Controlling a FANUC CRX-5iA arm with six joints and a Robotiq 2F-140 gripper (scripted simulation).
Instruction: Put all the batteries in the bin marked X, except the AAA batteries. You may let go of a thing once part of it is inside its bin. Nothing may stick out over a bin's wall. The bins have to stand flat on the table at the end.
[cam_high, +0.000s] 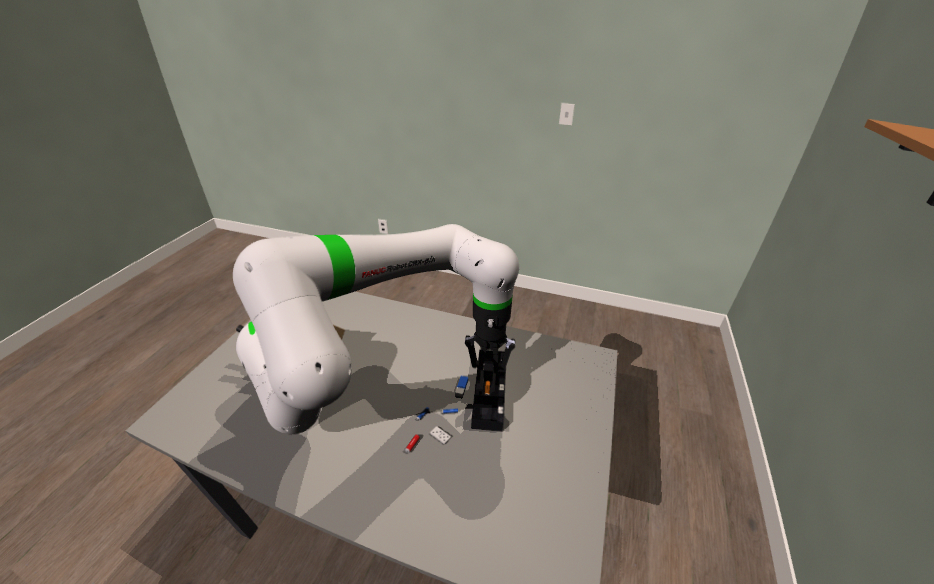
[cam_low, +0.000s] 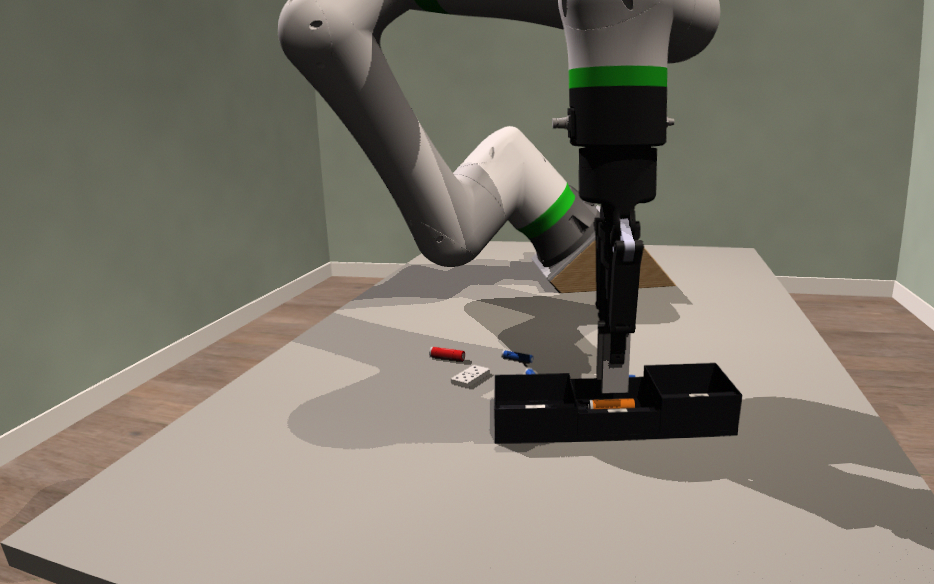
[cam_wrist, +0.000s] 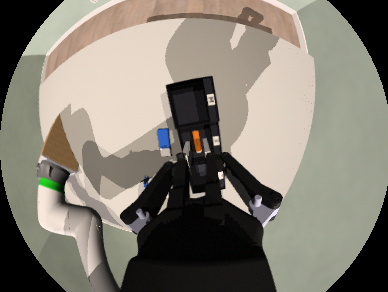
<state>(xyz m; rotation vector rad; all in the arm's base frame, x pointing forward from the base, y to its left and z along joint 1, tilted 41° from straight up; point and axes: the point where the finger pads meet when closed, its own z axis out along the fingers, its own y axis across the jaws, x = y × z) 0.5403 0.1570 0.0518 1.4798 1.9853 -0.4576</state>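
Three black bins (cam_high: 486, 418) (cam_low: 613, 425) (cam_wrist: 190, 106) stand in a row on the table; their labels are too small to read. An orange battery (cam_high: 487, 387) (cam_low: 611, 403) (cam_wrist: 195, 138) lies flat inside the middle bin. My gripper (cam_high: 488, 397) (cam_low: 613, 375) (cam_wrist: 197, 146) reaches straight down into that bin, just over the battery, with its fingers slightly open and not gripping it. A red battery (cam_high: 412, 442) (cam_low: 447, 353), two thin blue batteries (cam_high: 422, 413) (cam_high: 449, 411) (cam_low: 516, 356) and a blue block battery (cam_high: 461, 386) (cam_wrist: 162, 138) lie on the table left of the bins.
A white domino (cam_high: 440, 433) (cam_low: 471, 376) lies beside the red battery. The arm's base stands at the table's far left in the top view. The outer two bins look empty.
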